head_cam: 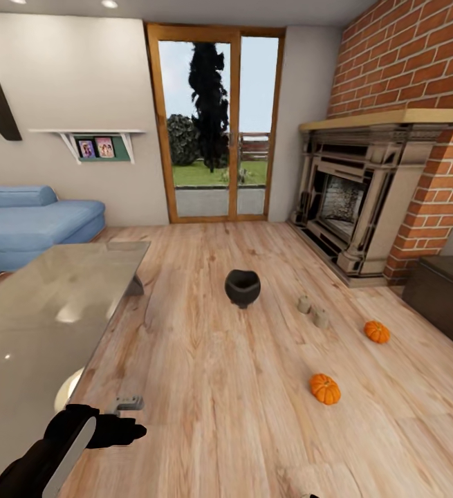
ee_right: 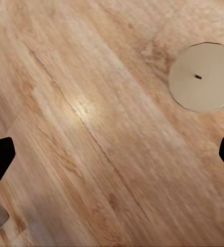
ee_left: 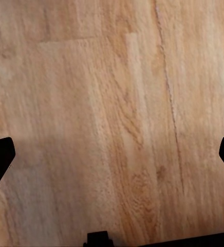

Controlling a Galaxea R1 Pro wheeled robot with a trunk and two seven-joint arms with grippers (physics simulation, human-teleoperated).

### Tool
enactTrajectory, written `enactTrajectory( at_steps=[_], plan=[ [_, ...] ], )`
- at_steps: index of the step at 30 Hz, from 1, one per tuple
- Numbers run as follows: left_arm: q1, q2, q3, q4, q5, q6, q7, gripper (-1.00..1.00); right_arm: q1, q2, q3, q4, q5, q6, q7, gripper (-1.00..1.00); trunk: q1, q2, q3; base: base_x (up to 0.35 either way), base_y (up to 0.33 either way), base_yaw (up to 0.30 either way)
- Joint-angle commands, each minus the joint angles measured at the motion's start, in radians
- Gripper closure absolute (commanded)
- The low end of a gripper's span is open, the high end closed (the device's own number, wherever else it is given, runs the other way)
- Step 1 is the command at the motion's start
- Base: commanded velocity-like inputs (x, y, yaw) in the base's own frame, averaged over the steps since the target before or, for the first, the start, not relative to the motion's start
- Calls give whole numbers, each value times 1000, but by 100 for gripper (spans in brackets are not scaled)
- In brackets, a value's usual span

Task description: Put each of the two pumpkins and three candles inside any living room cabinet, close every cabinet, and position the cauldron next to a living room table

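Two orange pumpkins [head_cam: 325, 388] [head_cam: 376, 331] lie on the wood floor at the right. Beyond them stand two pale candles [head_cam: 303, 303] [head_cam: 320, 317], and the black cauldron [head_cam: 243, 287] sits mid-floor, apart from the glossy grey table [head_cam: 46, 311] at the left. A third candle [head_cam: 319, 481] sits outside the head view. The right wrist view looks down on its round top and wick [ee_right: 202, 77], off to one side of my open right gripper [ee_right: 112, 159]. My left gripper [head_cam: 135, 432] hangs open over bare floor [ee_left: 112, 159] beside the table's near corner. The dark-brown cabinet [head_cam: 444, 290] stands at the right wall, shut.
A blue sofa [head_cam: 32, 221] stands behind the table at the left. The brick fireplace [head_cam: 350, 200] fills the right wall, and a glass door [head_cam: 216, 124] is straight ahead. Open plank floor lies between the table and the pumpkins.
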Motion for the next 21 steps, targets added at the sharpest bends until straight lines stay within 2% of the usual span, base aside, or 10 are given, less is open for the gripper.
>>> enactTrajectory(
  at_steps=[1, 14, 21],
  plan=[
    [-1, 1, -1, -1, -6, 3, -6, -100, 0, -1, 6, -1, -10, 2, 0, -100, 0, 0, -1, 196, 115, -5],
    [-1, 0, -2, -1, -6, 3, -5, -100, -1, -1, 6, 0, -10, 2, 0, -100, 0, 0, -9, 194, 98, -1],
    [-1, 1, -3, -1, -6, 3, -5, -100, 0, -1, 6, 0, -10, 2, 0, -100, 0, 0, -10, 48, 35, -9]
  ],
)
